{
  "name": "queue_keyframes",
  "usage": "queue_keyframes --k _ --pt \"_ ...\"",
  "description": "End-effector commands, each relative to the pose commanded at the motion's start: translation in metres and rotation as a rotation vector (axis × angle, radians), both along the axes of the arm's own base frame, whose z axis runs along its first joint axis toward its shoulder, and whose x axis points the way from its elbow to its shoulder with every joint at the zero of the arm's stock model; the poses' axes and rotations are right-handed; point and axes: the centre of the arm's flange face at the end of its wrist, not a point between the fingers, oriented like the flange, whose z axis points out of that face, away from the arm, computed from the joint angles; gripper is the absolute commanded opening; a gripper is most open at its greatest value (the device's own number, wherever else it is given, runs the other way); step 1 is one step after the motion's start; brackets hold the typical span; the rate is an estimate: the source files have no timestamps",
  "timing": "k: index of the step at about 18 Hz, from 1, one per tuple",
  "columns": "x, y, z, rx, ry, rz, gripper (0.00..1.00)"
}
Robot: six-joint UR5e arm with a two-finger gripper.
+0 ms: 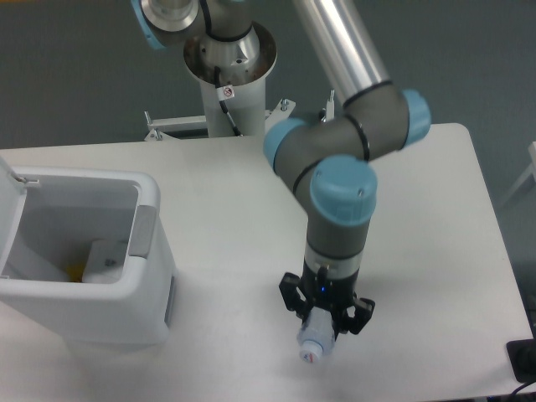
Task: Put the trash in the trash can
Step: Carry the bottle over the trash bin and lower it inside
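- Trash item in hand: a clear plastic bottle (316,337) sits in the claw (325,319), capped end pointing toward the camera and down; most of its body is hidden behind the wrist
- Labelling: no writing on the bottle can be read from this view; a small red mark shows on the cap face, too small to make out
- Claw state: the two black fingers (290,295) are closed against either side of the bottle, holding it above the worktop (218,243), near the front edge
- Trash can (84,260): white box-shaped bin with a grey side panel, standing on the left part of the worktop, well apart from the claw; its hinged lid (10,180) is raised at the far left
- Bin contents: a white pouch-like item (107,255) lies inside near the right wall, with a small yellow patch beside it that cannot be identified
- Arm base (228,59) carries a small sticker, illegible
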Motion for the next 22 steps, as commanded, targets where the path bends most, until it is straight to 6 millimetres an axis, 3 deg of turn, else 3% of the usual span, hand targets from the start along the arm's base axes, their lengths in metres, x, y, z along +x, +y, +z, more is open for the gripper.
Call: queue_keyframes --k 3,8,14,19,22 --pt "0.009 -0.01 0.046 0.153 -0.078 0.0 0.37" --pt "0.027 -0.009 0.098 0.28 -0.115 -0.019 0.37" --pt "0.055 -0.006 0.14 0.41 -0.174 -0.095 0.37" --pt "0.12 0.011 0.171 0.474 -0.188 -0.218 0.37" --pt "0.156 0.019 0.178 0.485 -0.203 -0.274 0.37"
